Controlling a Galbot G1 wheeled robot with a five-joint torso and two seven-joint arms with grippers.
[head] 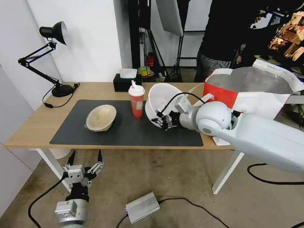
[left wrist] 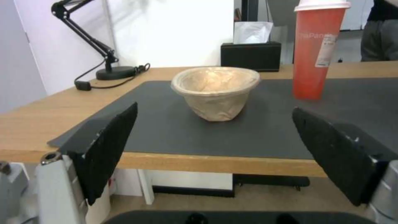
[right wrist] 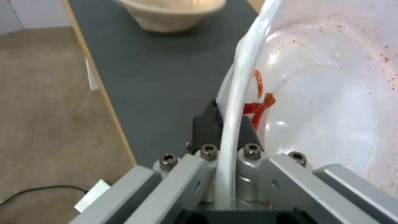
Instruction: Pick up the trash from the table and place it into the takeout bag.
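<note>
Glossy white plastic bowl (right wrist: 331, 102) w/ red smears; right gripper (right wrist: 226, 124) w/ matt black pads on rim, bare metal frame. Beige bowl (left wrist: 215, 91): rough, crinkled, paper-like. Mat (head: 126, 129): matt dark grey. Table (head: 34, 123): light wood. Bag (head: 253, 88) lining: silver foil.

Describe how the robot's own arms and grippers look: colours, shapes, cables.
The right arm is smooth pale grey-white with a rounded ball-like joint and a silver wrist; a black cable loops over it to the right gripper, which has silver bolted brackets and black jaws. The left gripper matches: silver metal body, black cable, and flat black textured fingers.
</note>
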